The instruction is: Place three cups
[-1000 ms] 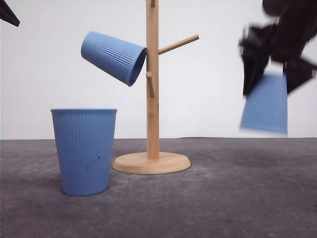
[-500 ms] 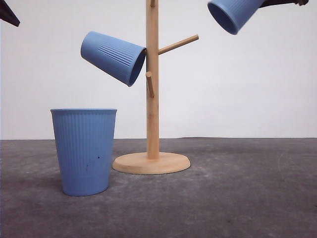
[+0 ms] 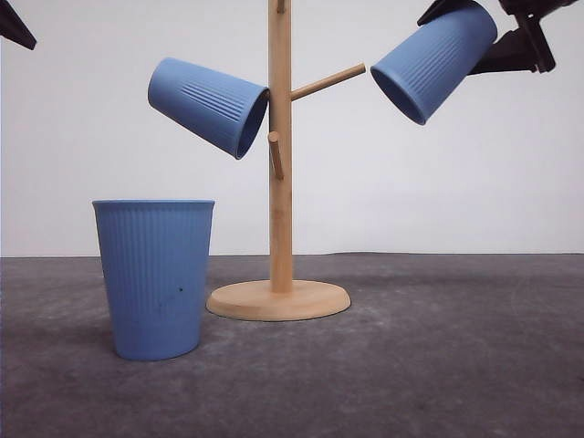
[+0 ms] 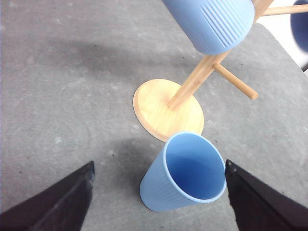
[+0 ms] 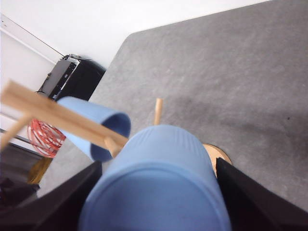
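Right hand [image 3: 484, 41] grips tilted light-blue ribbed plastic cup [image 3: 433, 62] near wooden peg stand [image 3: 280, 182]. Left hand [image 4: 159, 197] wide, w/ nothing held.

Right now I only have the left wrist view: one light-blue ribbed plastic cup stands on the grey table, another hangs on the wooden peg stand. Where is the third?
Observer: The third light-blue ribbed plastic cup is gripped by the right end effector, high to the right of the wooden peg stand.
Operator: On a peg yet?
Observer: No. Its mouth tilts toward the upper right peg, with a gap between them.
Operator: Grip centred?
Observer: The right wrist view shows dark fingers on both sides of the cup.
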